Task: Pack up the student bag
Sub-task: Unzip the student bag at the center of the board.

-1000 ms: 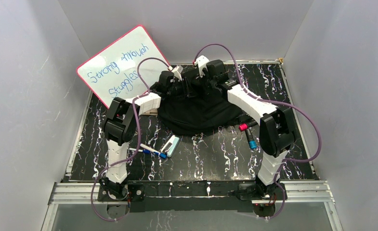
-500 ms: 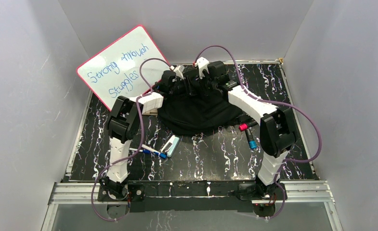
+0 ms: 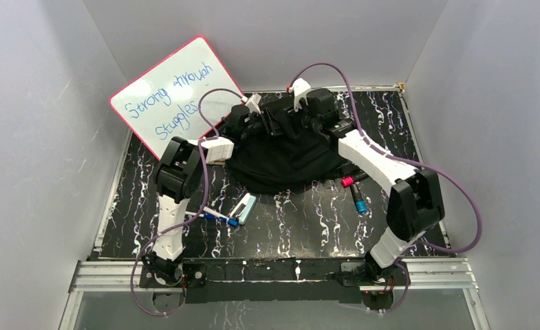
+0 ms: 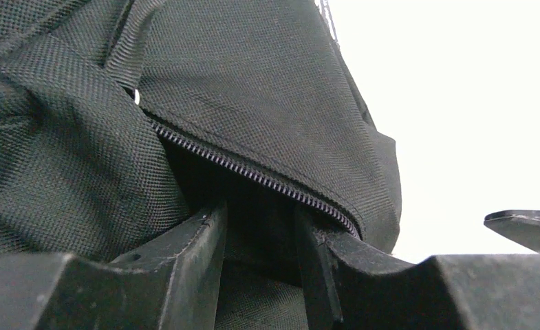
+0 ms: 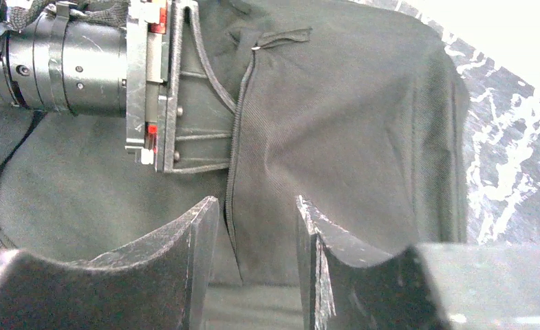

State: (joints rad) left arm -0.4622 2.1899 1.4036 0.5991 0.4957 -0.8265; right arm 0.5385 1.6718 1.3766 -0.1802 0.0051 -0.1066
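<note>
The student bag (image 3: 284, 158), a black soft backpack, lies at the back middle of the table. Both grippers are at its top edge, facing each other. My left gripper (image 3: 260, 125) reaches in from the left. In the left wrist view it (image 4: 260, 240) is open at the black fabric just under the zipper (image 4: 253, 175). My right gripper (image 3: 289, 122) comes in from the right. In the right wrist view it (image 5: 256, 234) is open over the bag, with the zipper seam (image 5: 234, 172) running between its fingers. The left arm's wrist (image 5: 67, 69) shows beside it.
A red-framed whiteboard (image 3: 174, 96) with blue writing leans at the back left. Pens (image 3: 219, 215) and a light-blue case (image 3: 243, 205) lie in front of the bag at left. A red-capped marker (image 3: 349, 181) and a blue one (image 3: 358, 201) lie at right.
The right arm has swung out to the right and back, and its gripper shifted right along the bag's top. The left gripper stayed about where it was. The bag's top has spread slightly.
</note>
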